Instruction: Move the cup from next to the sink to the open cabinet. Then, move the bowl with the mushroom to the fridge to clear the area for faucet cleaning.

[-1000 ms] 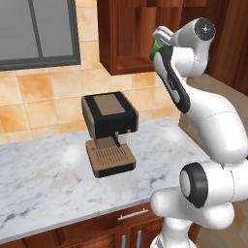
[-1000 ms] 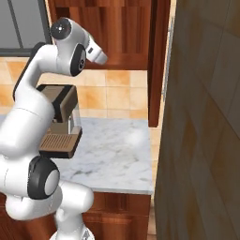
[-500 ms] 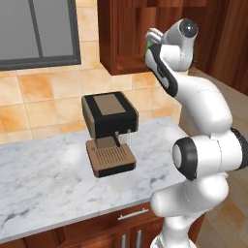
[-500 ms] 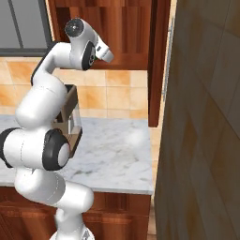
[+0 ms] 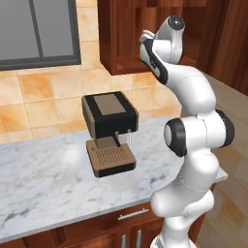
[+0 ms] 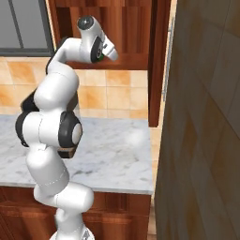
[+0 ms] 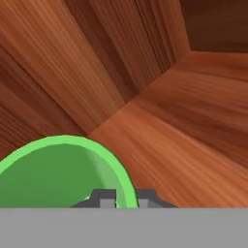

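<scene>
Jaws pinch the green cup's (image 7: pixel 63 172) rim inside the wooden cabinet (image 7: pixel 184 121).

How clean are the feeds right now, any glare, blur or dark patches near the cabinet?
Left base view: pale sheen on the marble counter left of the coffee machine. Right base view: similar bright spot on the marble; near wall panel looks smeared. Hand view: cabinet wood evenly lit, darkest upper right; green cup close, soft-edged.

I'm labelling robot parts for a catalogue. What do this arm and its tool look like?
The arm is glossy white, built of rounded segments with dark grey bands and round caps at the joints. No cables show. The tool ends in two small dark grey, blocky fingertips.
</scene>
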Motion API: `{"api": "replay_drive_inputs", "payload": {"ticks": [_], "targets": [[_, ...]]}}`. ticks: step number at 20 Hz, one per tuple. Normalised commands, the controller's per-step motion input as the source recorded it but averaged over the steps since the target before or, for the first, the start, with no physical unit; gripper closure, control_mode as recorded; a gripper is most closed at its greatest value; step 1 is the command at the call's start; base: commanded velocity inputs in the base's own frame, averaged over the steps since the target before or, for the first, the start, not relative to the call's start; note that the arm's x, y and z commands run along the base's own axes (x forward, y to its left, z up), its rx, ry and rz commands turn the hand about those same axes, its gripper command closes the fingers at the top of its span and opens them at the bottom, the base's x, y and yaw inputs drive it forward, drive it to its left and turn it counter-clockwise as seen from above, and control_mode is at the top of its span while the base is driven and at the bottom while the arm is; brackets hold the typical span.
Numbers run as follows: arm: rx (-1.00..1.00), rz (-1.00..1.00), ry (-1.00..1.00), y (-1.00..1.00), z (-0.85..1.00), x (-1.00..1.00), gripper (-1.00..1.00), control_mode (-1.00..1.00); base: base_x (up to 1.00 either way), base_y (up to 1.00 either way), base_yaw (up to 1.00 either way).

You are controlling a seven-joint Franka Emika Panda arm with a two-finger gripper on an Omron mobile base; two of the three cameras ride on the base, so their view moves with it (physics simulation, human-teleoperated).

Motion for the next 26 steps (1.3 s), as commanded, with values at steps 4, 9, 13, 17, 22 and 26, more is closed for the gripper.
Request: {"api": "replay_drive_inputs", "payload": {"ticks": [4,9,13,17,22,26], "targets": [[0.00,0.00,0.12,0.00,-0.35,0.56,1.00,-1.00,0.00,0.00,0.00],[0.00,0.00,0.01,0.00,-0.03,0.35,-1.00,-1.00,0.00,0.00,0.00],[0.00,-0.03,-0.10,0.00,0.23,0.00,-1.00,-1.00,0.00,0.00,0.00],[0.00,-0.04,-0.28,0.00,0.40,-0.10,-1.00,-1.00,0.00,0.00,0.00],[0.00,0.00,-0.38,-0.11,-0.33,-0.98,-1.00,-1.00,0.00,0.00,0.00],[0.00,0.00,-0.19,-0.29,-1.00,-1.00,-1.00,-1.00,0.00,0.00,0.00]]}}
